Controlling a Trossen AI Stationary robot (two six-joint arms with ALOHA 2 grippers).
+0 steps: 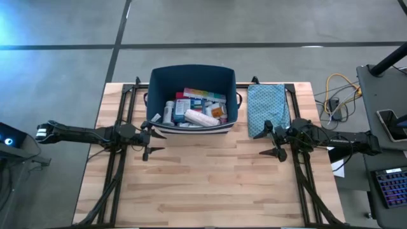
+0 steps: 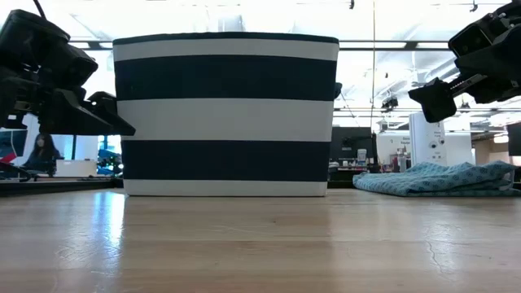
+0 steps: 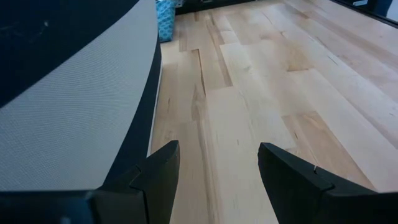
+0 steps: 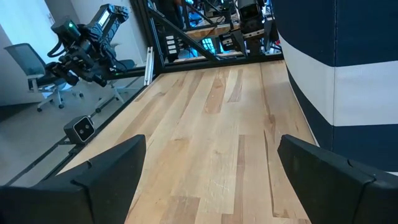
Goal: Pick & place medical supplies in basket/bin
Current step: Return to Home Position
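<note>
Overhead, a wooden table [image 1: 210, 184] with a navy striped bin [image 1: 191, 75] at its far middle. The medical supplies [image 1: 197, 108] lie heaped inside; none seem left outside, though some corners are hard to see. The left gripper [image 1: 156, 137] hangs by the bin's near left corner, the right gripper [image 1: 266, 139] near a teal cloth [image 1: 267, 108], both jaws spread and empty. Homing well means drawing each arm straight back, clear of bin and cloth
</note>
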